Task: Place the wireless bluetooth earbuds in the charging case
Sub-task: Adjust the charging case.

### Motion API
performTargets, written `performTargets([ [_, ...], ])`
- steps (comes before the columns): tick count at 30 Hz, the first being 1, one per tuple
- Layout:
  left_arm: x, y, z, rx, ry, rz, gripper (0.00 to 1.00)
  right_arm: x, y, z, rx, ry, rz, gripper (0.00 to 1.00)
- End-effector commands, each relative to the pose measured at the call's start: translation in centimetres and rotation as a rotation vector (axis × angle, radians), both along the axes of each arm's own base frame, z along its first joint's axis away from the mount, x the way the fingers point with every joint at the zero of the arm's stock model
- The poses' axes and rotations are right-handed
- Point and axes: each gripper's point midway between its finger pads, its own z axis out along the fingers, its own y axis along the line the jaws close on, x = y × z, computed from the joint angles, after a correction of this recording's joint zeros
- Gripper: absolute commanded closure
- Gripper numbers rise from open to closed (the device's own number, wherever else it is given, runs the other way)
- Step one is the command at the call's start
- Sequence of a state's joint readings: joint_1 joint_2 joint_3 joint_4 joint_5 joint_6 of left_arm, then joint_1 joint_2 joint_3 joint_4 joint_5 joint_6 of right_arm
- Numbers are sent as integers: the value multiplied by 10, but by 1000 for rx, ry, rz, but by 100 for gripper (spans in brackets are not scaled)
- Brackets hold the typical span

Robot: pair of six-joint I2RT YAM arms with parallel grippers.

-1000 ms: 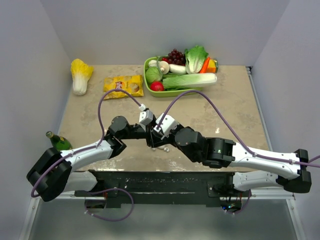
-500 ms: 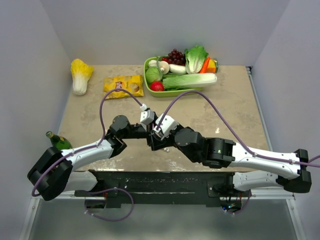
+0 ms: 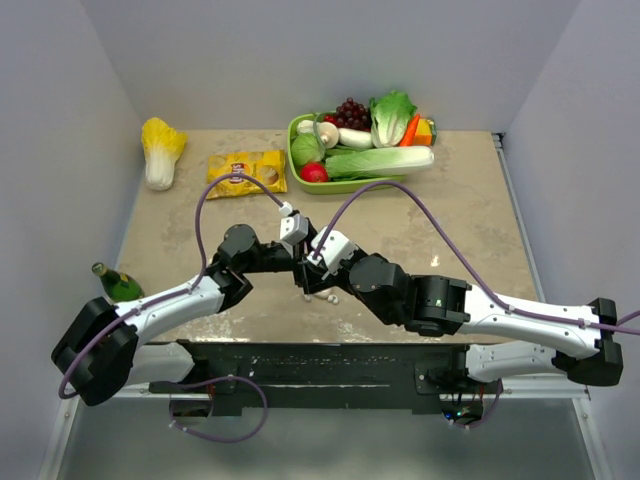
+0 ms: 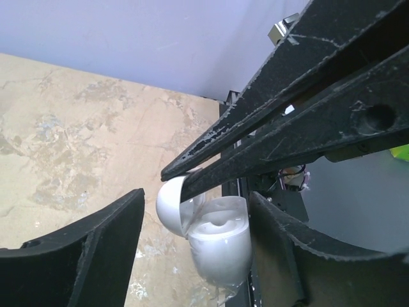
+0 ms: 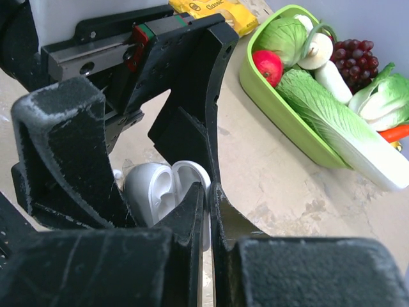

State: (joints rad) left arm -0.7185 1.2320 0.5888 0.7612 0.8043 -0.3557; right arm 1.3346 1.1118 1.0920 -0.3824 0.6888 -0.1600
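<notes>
I see my 2 arms meeting high over the table (image 3: 450, 215), left gripper (image 3: 299, 263) against right gripper (image 3: 307, 284); 2 white earbuds lie below them.

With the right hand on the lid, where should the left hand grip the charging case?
Probably grip the charging case by its rounded base, across the sides, coming in level: the right hand pinches the open lid, so only the base is free, and the left hand straddles it, open.
</notes>
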Motion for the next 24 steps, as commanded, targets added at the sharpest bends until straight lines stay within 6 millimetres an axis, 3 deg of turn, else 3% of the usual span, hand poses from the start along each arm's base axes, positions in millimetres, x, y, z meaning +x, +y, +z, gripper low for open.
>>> performTargets([
  [1,5,3,24,-34,-70,13,33,1,2,23,71,-21,-9,100],
  [11,6,3,18,-15,-51,16,45,1,2,23,72,-21,-12,100],
  [21,7,4,17,-9,-50,17,77,1,3,22,69,-18,-8,100],
  [24,7,4,18,-13,-49,15,97,1,3,22,69,-18,-7,100],
])
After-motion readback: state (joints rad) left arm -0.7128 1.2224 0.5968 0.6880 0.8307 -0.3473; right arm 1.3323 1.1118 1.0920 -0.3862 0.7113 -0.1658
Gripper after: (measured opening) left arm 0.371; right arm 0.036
